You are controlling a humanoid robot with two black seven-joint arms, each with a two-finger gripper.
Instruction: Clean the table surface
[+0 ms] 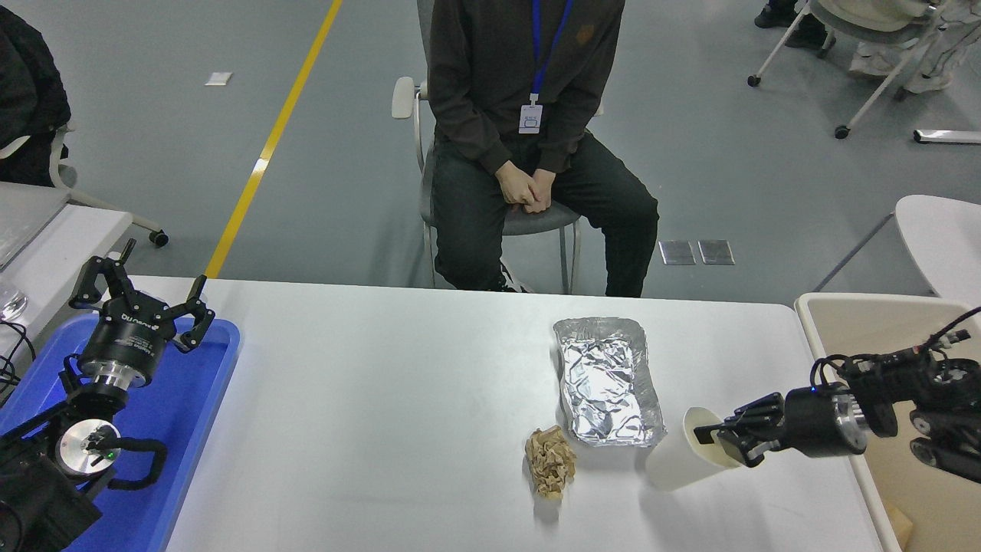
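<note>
The white table surface (383,399) carries a crumpled foil tray (608,381) and a brown crumpled paper wad (549,462) just in front of it. To their right a white paper cup (690,452) is tilted on its side and lifted, mouth towards the right. My right gripper (724,442) is shut on the cup's rim, one finger inside the mouth. My left gripper (146,295) stands open, parked above the blue tray (191,429) at the far left.
A person sits on a chair (536,222) beyond the far edge, hands clasped in the lap. A beige bin (866,330) stands at the table's right end. A grey side table (46,238) is at the left.
</note>
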